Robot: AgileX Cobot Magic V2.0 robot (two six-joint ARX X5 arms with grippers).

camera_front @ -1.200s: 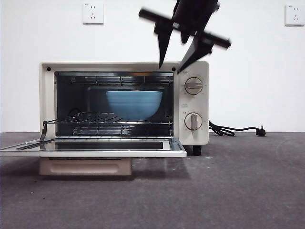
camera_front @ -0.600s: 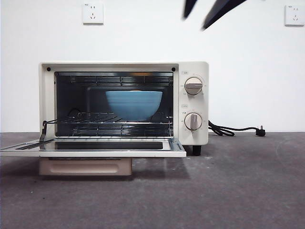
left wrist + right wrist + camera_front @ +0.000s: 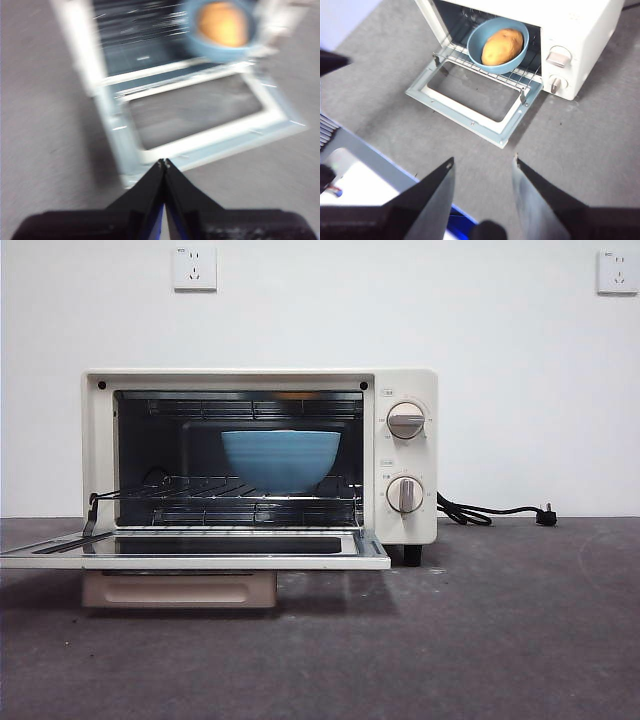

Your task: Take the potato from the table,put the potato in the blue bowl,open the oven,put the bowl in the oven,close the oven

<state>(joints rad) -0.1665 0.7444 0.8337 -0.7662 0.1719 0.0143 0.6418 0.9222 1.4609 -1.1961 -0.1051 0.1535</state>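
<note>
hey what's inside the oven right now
The blue bowl sits on the wire rack inside the oven, door down. The potato lies in it; the front view hides the potato behind the bowl's wall.

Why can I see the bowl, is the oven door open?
Yes, open. The oven door lies flat in front, and the blue bowl sits on the rack inside.

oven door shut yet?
No, the oven door hangs open and flat, with the blue bowl on the rack inside.
</note>
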